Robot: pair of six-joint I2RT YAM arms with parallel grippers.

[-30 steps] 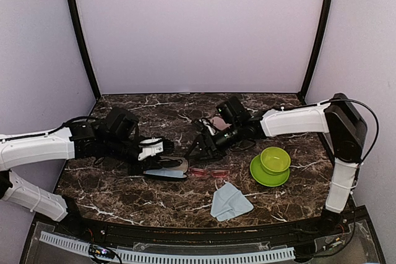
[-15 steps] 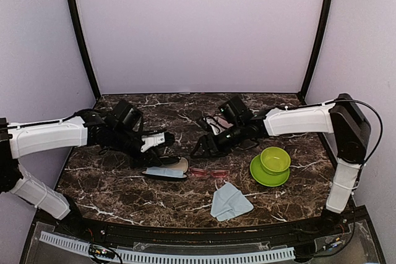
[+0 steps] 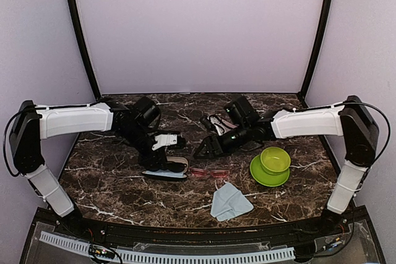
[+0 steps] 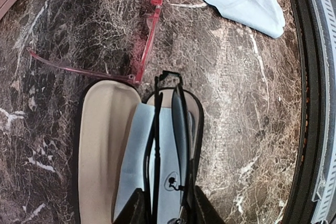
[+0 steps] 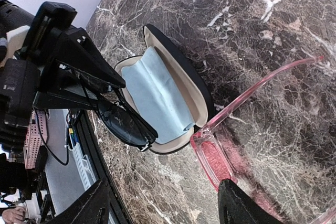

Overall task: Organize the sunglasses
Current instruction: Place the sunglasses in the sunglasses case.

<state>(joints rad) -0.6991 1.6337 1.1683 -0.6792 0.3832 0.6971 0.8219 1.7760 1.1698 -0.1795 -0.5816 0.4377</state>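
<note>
My left gripper [image 3: 162,151] is shut on the black sunglasses [image 4: 169,145] and holds them, folded and edge-on, just above the open black case [image 4: 102,145]. A light blue cloth [image 4: 131,161] lies inside the case. In the right wrist view the dark lenses [image 5: 122,123] hang over the case's near rim [image 5: 202,100]. The red-pink sunglasses [image 3: 209,172] lie open on the table right of the case, and also show in the right wrist view [image 5: 214,157]. My right gripper [image 3: 207,146] hovers open and empty above them, jaws wide apart.
A green bowl on a green plate [image 3: 271,166] stands at the right. A second light blue cloth [image 3: 230,202] lies near the front edge. A pink case [image 3: 216,123] lies behind my right arm. The table's front edge is close [image 4: 310,103].
My left arm has swung right and come down, bringing the black sunglasses over the open case. My right gripper has drawn slightly to the right.
</note>
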